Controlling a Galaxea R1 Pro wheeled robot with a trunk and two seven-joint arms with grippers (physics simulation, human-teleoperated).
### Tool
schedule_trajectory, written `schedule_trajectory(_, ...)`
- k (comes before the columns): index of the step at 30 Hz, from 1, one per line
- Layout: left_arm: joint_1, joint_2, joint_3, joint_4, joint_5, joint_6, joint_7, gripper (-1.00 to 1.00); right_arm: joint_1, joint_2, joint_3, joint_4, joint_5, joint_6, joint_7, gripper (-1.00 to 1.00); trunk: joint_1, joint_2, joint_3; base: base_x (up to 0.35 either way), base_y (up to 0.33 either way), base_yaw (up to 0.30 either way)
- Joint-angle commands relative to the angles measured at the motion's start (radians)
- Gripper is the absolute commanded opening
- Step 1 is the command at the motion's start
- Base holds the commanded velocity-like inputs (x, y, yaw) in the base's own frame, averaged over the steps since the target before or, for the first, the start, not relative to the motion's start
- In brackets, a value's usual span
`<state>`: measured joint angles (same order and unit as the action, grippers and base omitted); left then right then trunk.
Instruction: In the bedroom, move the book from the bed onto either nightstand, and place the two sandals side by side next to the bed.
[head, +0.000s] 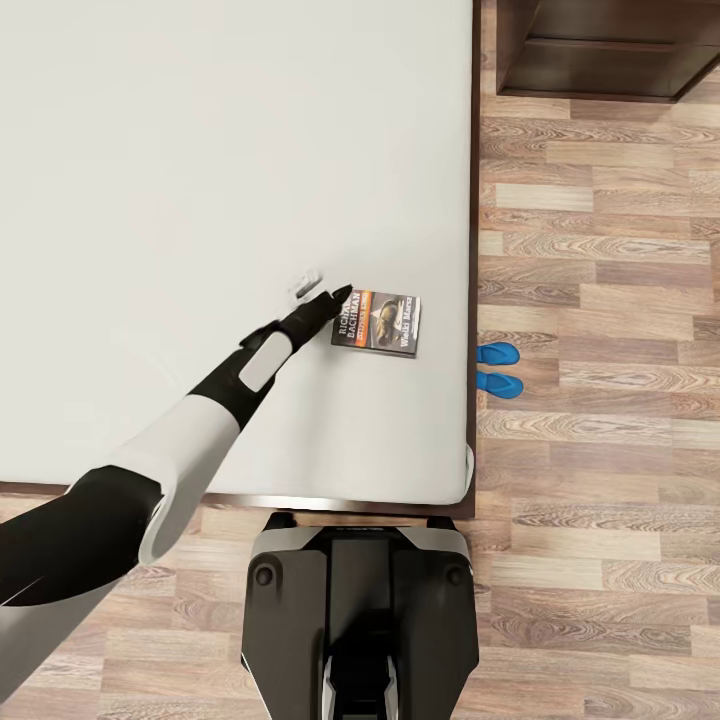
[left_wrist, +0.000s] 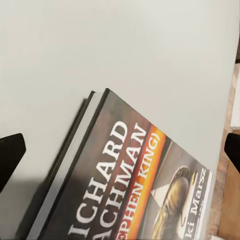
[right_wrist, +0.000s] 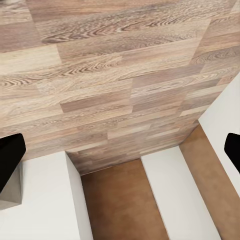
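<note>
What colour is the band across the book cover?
Orange, on the dark book cover; clearest in the left wrist view.

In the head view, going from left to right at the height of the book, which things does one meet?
Left claw → book → right edge of the bed → blue sandals → wooden floor.

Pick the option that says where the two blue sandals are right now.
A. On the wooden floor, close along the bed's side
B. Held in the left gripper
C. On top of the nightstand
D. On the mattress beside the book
A: the head view shows the two sandals lying next to each other on the floor right by the edge of the bed, while the book is on the mattress.
</note>
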<state>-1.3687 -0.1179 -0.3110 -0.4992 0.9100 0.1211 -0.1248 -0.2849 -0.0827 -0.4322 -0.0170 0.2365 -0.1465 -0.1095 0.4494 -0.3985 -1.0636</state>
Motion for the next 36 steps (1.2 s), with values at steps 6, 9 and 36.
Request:
schedule_trajectory(6, 0.000, -0.001, -0.006, 0.032, 0.009, -0.042, 0.000, 1.00, 0.000, 0.000, -0.008, 0.002, 0.010, -0.004, -0.003, 1.00, 0.001, -0.001, -0.001, 0.000, 0.000, 0.000)
schedule_trajectory(9, 0.000, -0.002, -0.008, 0.062, 0.008, -0.069, 0.000, 1.00, 0.000, 0.000, -0.009, 0.002, 0.010, -0.004, -0.003, 1.00, 0.001, -0.001, -0.001, 0.000, 0.000, 0.000)
schedule_trajectory(36, 0.025, -0.018, -0.015, 0.117, 0.003, -0.106, 0.000, 1.00, 0.000, 0.000, -0.008, 0.002, 0.010, -0.004, -0.002, 1.00, 0.001, -0.001, -0.001, 0.000, 0.000, 0.000)
